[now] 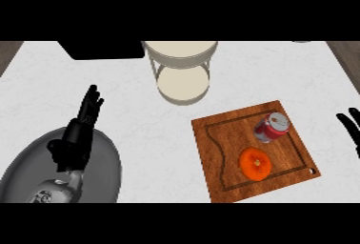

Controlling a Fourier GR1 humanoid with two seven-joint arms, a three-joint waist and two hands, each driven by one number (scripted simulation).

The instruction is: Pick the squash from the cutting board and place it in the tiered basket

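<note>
An orange squash [256, 163] lies on the wooden cutting board [216, 152] at the lower right of the counter. A red can [271, 127] lies on the same board, just behind the squash. The cream tiered basket [182, 66] stands at the back centre, its upper tier above a lower round tier. My left hand [77, 136] is at the left, open with fingers straight and pointing away, far from the board. My right hand [351, 127] shows only at the right edge, fingers up and open, to the right of the board and apart from it.
A large grey plate [109, 176] lies at the lower left, under my left forearm. A black object [102, 49] sits at the back left next to the basket. White counter lies between the plate and the board.
</note>
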